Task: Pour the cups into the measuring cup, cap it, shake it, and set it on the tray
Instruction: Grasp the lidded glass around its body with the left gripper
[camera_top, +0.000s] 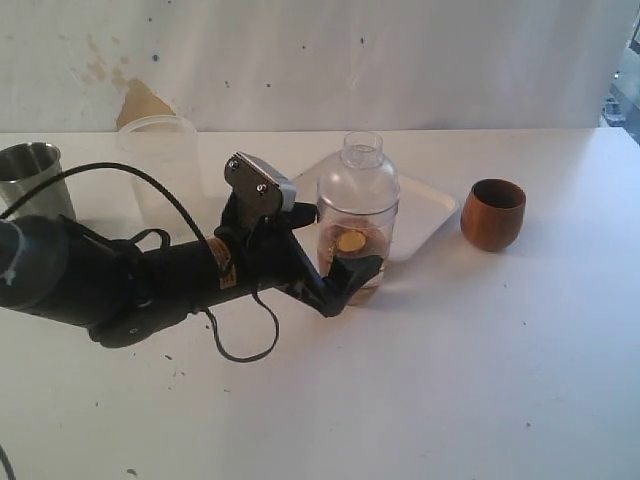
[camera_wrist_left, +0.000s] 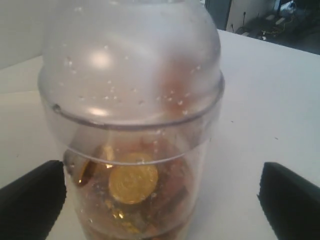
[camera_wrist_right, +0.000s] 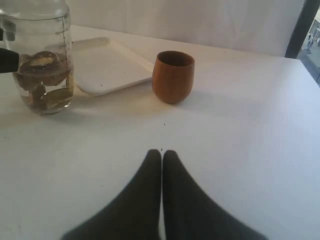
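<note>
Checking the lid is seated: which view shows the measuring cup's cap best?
The exterior view: the whole domed cap sits on the measuring cup. The left wrist view shows the dome close up but crops its top; the right wrist view shows almost none of it.

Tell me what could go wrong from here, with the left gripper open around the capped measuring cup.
1. Droplets fleck the lid; the measuring cup may be slick and slip when the left gripper closes.
2. If the lid is only seated, shaking could spill the liquid and gold pieces.
3. The cup stands beside the tray; its rim could catch and tip it.
</note>
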